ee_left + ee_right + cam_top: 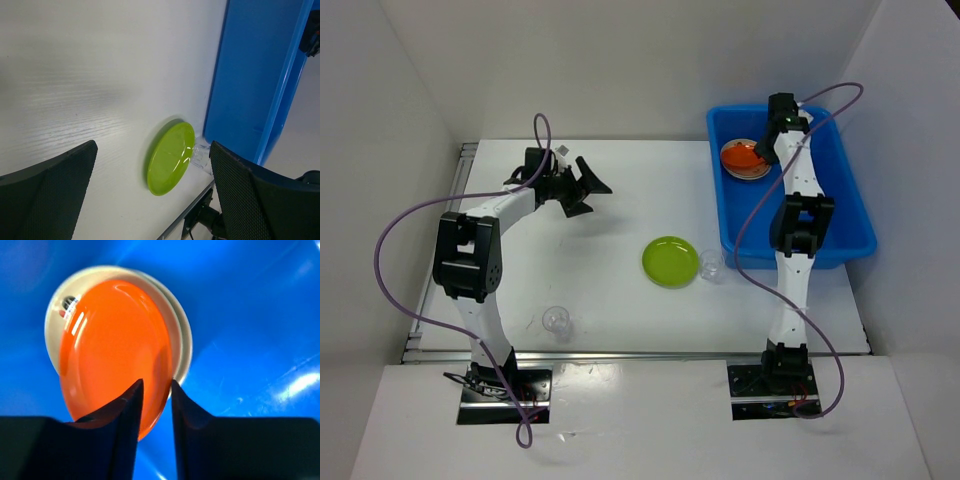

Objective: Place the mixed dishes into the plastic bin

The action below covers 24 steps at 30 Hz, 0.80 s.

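The orange plate (744,157) (115,345) lies on a beige plate (184,335) inside the blue plastic bin (850,248) (250,315). My right gripper (765,148) (157,382) hangs over the orange plate's rim; its jaws stand slightly apart with the rim in the gap, not pinched. The lime green plate (670,261) (171,157) lies flat on the table, a clear cup (712,267) (200,156) beside it near the bin (250,75). A second clear cup (557,321) stands near the front left. My left gripper (588,195) (152,150) is wide open and empty above the table at the back left.
White walls close off the table (620,200) at the back and on both sides. The bin fills the right back corner. Purple cables loop from both arms.
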Tool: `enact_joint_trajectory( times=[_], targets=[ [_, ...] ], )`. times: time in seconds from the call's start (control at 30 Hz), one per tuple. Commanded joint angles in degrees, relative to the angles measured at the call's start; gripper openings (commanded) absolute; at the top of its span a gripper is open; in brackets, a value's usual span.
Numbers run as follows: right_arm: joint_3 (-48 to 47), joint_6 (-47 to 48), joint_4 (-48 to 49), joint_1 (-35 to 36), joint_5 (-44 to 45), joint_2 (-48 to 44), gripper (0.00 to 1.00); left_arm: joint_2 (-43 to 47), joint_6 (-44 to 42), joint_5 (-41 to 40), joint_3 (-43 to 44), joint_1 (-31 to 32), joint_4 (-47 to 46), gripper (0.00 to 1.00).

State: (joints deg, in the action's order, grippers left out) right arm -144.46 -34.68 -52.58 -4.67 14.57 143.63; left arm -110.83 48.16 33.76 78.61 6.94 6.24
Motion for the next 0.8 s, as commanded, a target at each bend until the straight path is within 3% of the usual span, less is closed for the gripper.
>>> enact_joint_trajectory(
  times=[0.0, 0.13, 0.27, 0.3, 0.4, 0.43, 0.57, 0.67, 0.7, 0.77],
  targets=[
    [-1.36, 0.92, -3.15, 0.62, 0.64, -1.24, 0.37, -0.53, -0.79, 0.96, -0.21, -0.26, -2.02, 1.00],
    [4.09, 2.06, -2.10, 0.62, 4.58, -6.07, 0.52, -0.53, -0.26, 0.96, -2.05, -0.26, -3.33, 1.00],
    [11.64, 2.60, -0.69, 0.62, 7.22, -14.15, 0.55, 1.83, -1.75, -1.58, -3.20, 0.26, -3.34, 1.00],
    [17.23, 2.60, 1.93, 0.62, 7.84, -16.78, 0.55, 2.36, -2.63, -2.46, -3.20, 0.27, -2.73, 1.00],
    [30.49, 3.21, 7.56, 0.62, 5.65, -30.31, 0.58, 3.16, -6.32, -3.00, -3.81, 3.69, -0.19, 1.00],
    [33.08, 3.91, 10.10, 1.15, 5.65, -36.95, 0.60, 3.68, -7.28, -3.52, -3.81, 4.74, 1.91, 1.00],
    [41.17, 5.41, 10.74, 1.77, 2.75, -48.93, 0.61, 4.82, -8.52, -4.14, -6.97, 11.49, 2.47, 1.00],
    [44.43, 7.17, 10.22, 3.61, 3.45, -56.15, 0.65, 4.83, -5.63, -4.14, -11.62, 14.32, -0.69, 0.94],
    [46.62, 7.17, 10.21, 3.61, 3.45, -57.75, 0.65, 4.31, -3.80, -3.62, -12.51, 15.81, -1.49, 0.86],
    [48.04, 7.69, 9.69, 3.61, 2.92, -60.48, 0.65, 3.52, -2.29, -3.61, -13.83, 17.05, -3.08, 0.80]
  ],
)
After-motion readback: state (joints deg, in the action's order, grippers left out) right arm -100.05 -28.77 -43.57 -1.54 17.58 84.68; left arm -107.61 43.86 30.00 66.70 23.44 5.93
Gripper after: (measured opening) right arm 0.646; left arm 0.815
